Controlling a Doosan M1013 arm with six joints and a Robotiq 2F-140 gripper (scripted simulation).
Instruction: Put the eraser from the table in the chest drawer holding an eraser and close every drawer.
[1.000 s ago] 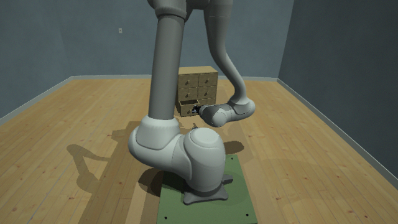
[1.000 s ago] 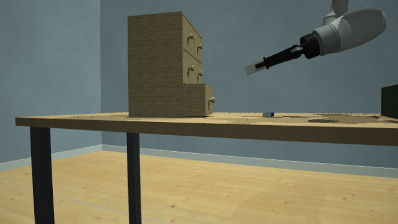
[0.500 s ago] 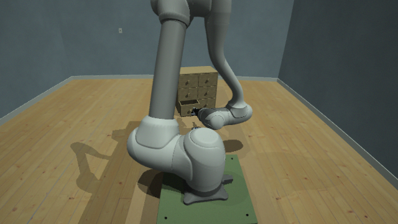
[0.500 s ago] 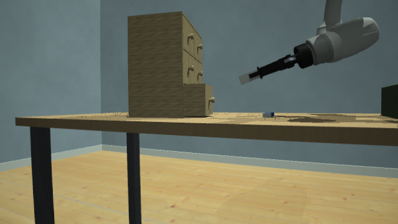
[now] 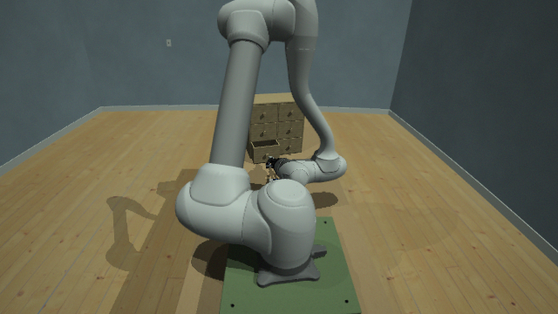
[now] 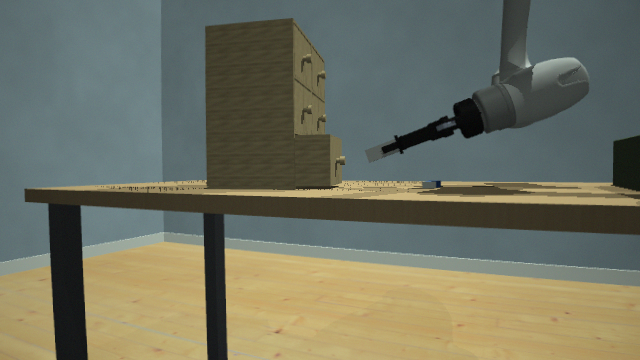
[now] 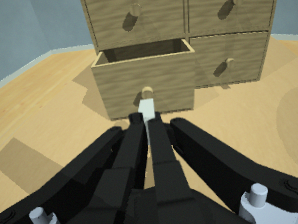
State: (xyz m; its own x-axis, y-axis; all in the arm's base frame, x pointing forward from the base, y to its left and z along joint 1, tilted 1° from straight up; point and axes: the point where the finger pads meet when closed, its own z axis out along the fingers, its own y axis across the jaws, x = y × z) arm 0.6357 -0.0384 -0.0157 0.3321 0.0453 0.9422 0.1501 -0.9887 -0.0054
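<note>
Before the chest's [image 5: 276, 98] [image 6: 250, 105] [image 7: 227, 55] pulled-out lower-left drawer [image 5: 266, 153] [image 6: 312, 161] [image 7: 145, 82], the gripper [image 5: 269, 171] [image 6: 392, 148] [image 7: 148, 109] is hovering, fingers together. Behind, a blue-and-white block [image 6: 431, 184] is lying.

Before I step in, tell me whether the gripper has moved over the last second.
Yes: against the chest, the gripper has moved closer and lower in the exterior view.
</note>
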